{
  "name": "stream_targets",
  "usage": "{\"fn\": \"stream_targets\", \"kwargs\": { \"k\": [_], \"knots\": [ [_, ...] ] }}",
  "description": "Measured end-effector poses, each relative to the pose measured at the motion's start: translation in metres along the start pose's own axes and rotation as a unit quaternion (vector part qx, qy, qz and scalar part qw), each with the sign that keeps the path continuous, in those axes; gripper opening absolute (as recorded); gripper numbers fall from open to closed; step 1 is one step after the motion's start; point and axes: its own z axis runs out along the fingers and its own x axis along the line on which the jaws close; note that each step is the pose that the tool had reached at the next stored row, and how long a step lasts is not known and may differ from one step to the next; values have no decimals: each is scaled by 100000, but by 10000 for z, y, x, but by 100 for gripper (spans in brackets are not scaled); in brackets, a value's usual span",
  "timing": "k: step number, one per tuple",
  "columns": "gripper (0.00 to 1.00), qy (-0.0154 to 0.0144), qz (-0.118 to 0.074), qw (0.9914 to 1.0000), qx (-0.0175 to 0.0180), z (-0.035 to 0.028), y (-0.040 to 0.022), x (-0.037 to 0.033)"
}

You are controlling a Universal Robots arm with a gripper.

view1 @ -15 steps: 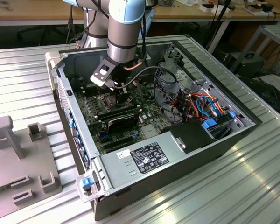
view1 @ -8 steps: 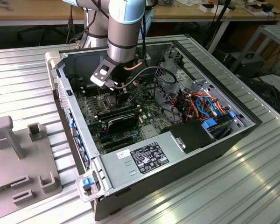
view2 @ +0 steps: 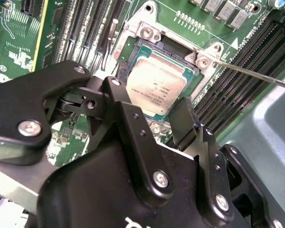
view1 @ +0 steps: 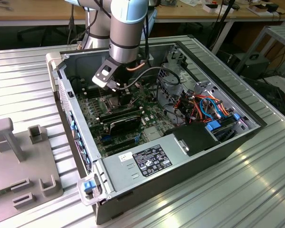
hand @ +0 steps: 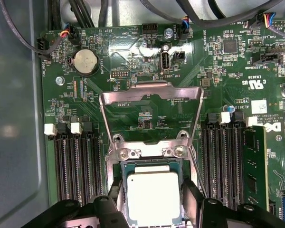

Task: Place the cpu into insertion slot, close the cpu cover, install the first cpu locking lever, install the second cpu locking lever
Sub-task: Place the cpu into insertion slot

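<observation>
Nearest, in the second wrist view, the black gripper (view2: 147, 97): stands open, one finger (view2: 111, 95) on either side of the cpu (view2: 156, 80), and grips nothing. In the first wrist view, leaves a sliver of socket bare between each finger and the chip.

Next, the cpu itself: lies flat in the insertion slot (view2: 167, 45), silvery top up, with fine dark print across it too small to read.

Beyond it, the cpu cover (hand: 97, 102): swung open and resting back on the green motherboard (hand: 228, 85), a short stamped code on its bar. Beside the socket, a cpu locking lever (view2: 256, 76): unlatched, slanting out over the black memory slots. White lettering all over the board.

Farthest, in the exterior view, the arm (view1: 126, 28): comes down from the upper middle of the frame into the open computer case (view1: 218, 152), wrist tilted toward the board. Lower middle, a white printed label (view1: 152, 161) on the power supply.
</observation>
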Motion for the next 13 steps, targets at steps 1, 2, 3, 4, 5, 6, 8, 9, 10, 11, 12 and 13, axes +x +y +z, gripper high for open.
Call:
{"fn": "stream_targets", "kwargs": {
  "k": [1,2,3,4,5,6,8,9,10,11,12,13],
  "knots": [
    [62,-1,1,100000,4,-28,1,0],
    [62,4,-2,100000,13,-48,3,0],
    [62,5,4,100000,25,-78,3,0],
    [62,0,4,100000,31,-101,4,0],
    [62,1,4,100000,35,-130,5,0],
    [62,5,-4,100000,37,-150,6,1],
    [62,3,-2,100000,38,-171,6,1],
    [61,12,-1,100000,34,-171,6,1],
    [61,14,0,100000,31,-171,6,1],
    [54,10,0,100000,35,-171,6,1],
    [47,4,-2,100000,37,-172,6,1],
    [42,4,-4,100000,40,-172,6,1]
  ]
}}
